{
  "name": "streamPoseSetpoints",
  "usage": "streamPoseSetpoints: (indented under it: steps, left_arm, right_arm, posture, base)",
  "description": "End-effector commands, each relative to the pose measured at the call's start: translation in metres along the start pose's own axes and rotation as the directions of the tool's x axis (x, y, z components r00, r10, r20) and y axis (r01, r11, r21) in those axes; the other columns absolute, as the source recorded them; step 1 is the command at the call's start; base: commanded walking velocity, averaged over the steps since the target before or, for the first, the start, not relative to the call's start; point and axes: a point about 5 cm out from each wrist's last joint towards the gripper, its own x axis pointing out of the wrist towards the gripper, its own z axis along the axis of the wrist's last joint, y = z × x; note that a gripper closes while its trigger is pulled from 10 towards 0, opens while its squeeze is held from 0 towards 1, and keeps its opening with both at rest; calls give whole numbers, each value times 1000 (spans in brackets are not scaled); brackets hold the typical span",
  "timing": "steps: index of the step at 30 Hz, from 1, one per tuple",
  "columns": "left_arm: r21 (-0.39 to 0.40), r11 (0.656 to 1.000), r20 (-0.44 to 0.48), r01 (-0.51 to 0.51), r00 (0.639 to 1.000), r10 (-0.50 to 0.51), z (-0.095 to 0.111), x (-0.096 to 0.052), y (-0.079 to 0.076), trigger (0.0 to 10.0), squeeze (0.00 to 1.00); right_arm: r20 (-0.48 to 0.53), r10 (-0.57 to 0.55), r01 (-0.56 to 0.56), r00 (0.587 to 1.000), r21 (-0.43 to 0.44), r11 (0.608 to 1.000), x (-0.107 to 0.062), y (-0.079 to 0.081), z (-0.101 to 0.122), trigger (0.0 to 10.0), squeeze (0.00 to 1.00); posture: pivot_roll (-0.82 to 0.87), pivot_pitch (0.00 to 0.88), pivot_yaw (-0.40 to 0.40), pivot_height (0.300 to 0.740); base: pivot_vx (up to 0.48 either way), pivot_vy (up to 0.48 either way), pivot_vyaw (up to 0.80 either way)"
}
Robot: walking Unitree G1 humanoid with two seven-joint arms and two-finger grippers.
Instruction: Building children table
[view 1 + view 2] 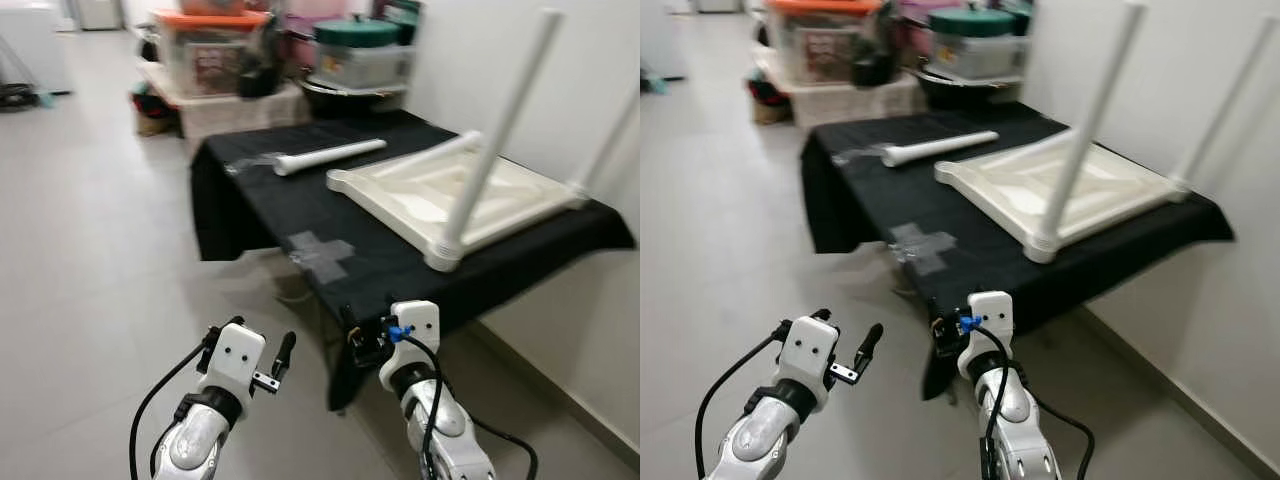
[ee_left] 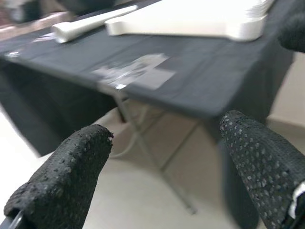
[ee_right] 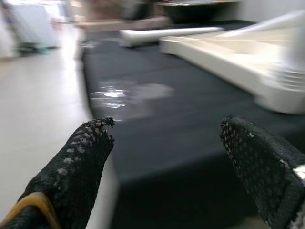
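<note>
One loose table leg (image 1: pixel 330 156) lies crosswise on the bench (image 1: pixel 260 215) at twelve o'clock, beside the upturned tabletop (image 1: pixel 440 195). Both the left gripper (image 1: pixel 262 362) and right gripper (image 1: pixel 368 338) hang released, the right nearer the bench.

One tabletop (image 1: pixel 440 195), two fitted legs (image 1: pixel 495 135), two loose legs (image 1: pixel 330 155).

home storage room | tiled floor (image 1: pixel 90 220) | stacked plastic storage bins (image 1: pixel 210 50) | white wall (image 1: pixel 470 60)

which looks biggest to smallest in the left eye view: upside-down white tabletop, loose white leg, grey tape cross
1. upside-down white tabletop
2. loose white leg
3. grey tape cross; it lies nearer the camera, yet looks smallest.
</note>
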Motion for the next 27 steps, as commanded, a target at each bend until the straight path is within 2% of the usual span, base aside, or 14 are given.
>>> streamPoseSetpoints:
  steps: [1, 8, 11, 23, 27]
  left_arm:
    - [-1, 1000, -15, 3, 1000, -3, -3, -2, 2, 10000, 0]
    - [-9, 1000, -23, 4, 1000, -4, -4, -1, 3, 10000, 0]
    - [-9, 1000, -25, 3, 1000, -3, -4, -1, 3, 10000, 0]
    - [-14, 1000, -34, 14, 999, -14, -4, -1, 2, 10000, 0]
    - [-9, 1000, -33, 18, 999, -19, -4, -1, 2, 10000, 0]
  right_arm:
    - [-6, 5, -5, 1000, 3, 1000, -1, 4, -2, 10000, 0]
    - [-2, -5, 5, 1000, 2, 1000, -2, 4, -2, 10000, 0]
    - [-2, -7, 7, 1000, 4, 1000, -2, 3, -2, 10000, 0]
    - [-3, -2, 2, 1000, -9, 1000, -2, 4, -2, 10000, 0]
    - [8, 3, -3, 1000, -13, 1000, -2, 5, -1, 10000, 0]
  posture:
    - [56, 3, -49, 740]
    - [55, 6, -48, 740]
    - [55, 6, -46, 740]
    - [55, 6, -49, 740]
    - [56, 5, -46, 740]
  base:
    - [0, 0, -800]
    - [0, 0, -791]
    - [0, 287, -788]
    - [0, 468, -779]
    - [0, 480, 0]
